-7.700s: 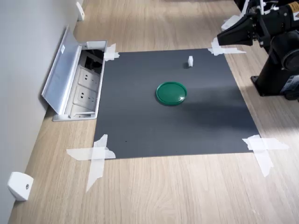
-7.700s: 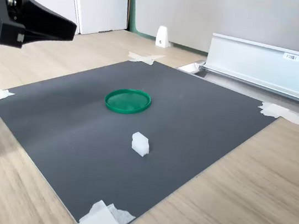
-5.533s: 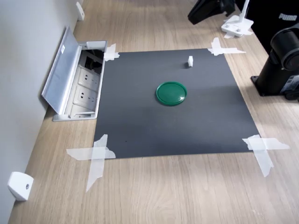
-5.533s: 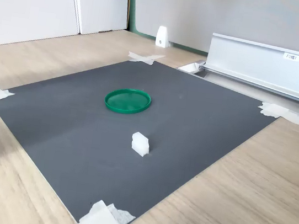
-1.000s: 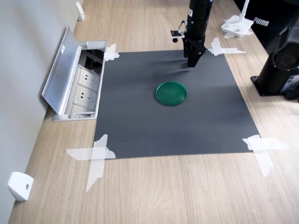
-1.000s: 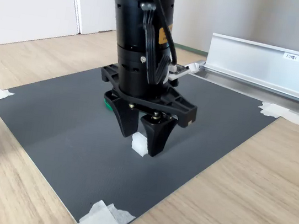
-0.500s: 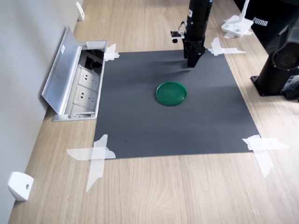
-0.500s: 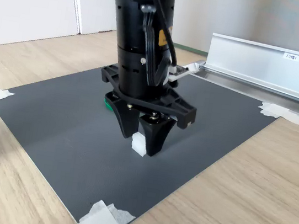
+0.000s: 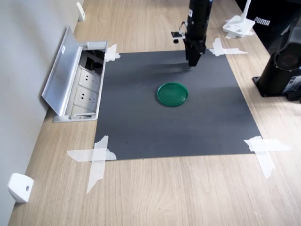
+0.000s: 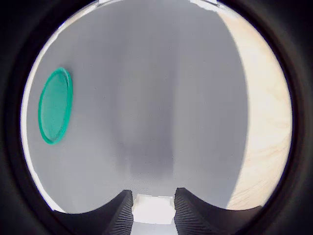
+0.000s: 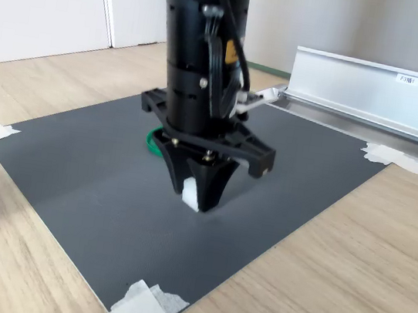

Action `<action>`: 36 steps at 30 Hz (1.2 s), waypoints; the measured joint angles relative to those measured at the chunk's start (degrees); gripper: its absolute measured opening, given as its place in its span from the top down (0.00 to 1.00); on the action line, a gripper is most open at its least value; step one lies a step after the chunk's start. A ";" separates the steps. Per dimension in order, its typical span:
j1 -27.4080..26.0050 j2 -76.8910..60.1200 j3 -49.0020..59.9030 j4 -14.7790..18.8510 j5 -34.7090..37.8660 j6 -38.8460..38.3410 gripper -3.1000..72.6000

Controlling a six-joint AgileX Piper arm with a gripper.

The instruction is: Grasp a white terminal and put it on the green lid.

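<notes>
The gripper (image 11: 193, 193) points straight down, its fingers (image 10: 120, 215) closed snugly on the white terminal (image 11: 190, 194), a tiny pale block standing upright just above the dark mat (image 9: 141, 127). The green lid (image 9: 172, 94) lies flat nearby, apart.

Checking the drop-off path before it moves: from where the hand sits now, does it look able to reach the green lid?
Probably yes. The hand, shut on the white terminal, stands close beside the green lid, and only bare dark mat lies between them.
</notes>
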 joint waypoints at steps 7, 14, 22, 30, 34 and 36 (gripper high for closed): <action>6.50 -3.81 -7.11 -0.51 7.32 -1.40 0.54; 19.65 -3.62 -9.11 -1.37 7.77 -1.07 0.54; 28.50 2.51 -9.13 -2.69 5.37 -1.64 0.54; 30.51 7.48 -7.53 -3.07 1.01 -1.66 0.54; 30.51 8.03 -7.10 -3.48 -0.44 -1.70 0.54; 30.51 8.03 -7.10 -3.55 -0.95 -1.70 0.54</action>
